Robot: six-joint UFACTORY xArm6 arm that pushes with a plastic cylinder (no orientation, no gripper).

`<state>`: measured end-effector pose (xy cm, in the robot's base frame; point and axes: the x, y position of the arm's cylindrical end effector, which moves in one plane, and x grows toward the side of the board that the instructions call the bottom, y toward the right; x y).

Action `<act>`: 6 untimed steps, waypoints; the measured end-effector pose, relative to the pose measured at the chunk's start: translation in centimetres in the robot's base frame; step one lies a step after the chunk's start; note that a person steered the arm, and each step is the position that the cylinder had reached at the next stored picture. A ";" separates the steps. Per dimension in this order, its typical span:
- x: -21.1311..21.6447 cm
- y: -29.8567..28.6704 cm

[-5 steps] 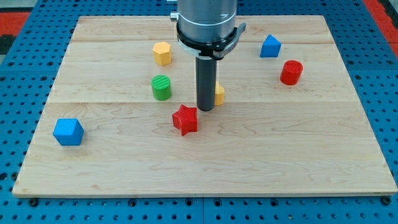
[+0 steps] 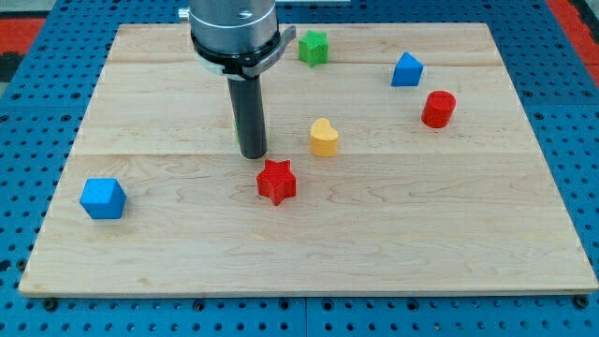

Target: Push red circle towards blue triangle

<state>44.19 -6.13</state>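
Observation:
The red circle point(image 2: 437, 109) stands at the view's right, just below and right of the blue triangle point(image 2: 406, 70); a small gap separates them. My tip point(image 2: 253, 154) rests on the board left of centre, far left of both. It is just above and left of the red star point(image 2: 277, 181) and left of the yellow heart point(image 2: 324, 138). The rod hides the green cylinder and the yellow hexagon.
A green star point(image 2: 314, 47) sits near the view's top centre. A blue cube point(image 2: 102, 198) sits at the view's lower left. The wooden board point(image 2: 374, 243) lies on a blue pegboard.
My tip has moved to the view's left by about sixty pixels. It now covers the green cylinder and yellow hexagon, and the green star and yellow heart show fully.

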 end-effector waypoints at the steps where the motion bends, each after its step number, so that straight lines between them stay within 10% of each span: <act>1: 1.4 0.2; 4: 5.6 16.1; 6: 0.1 25.9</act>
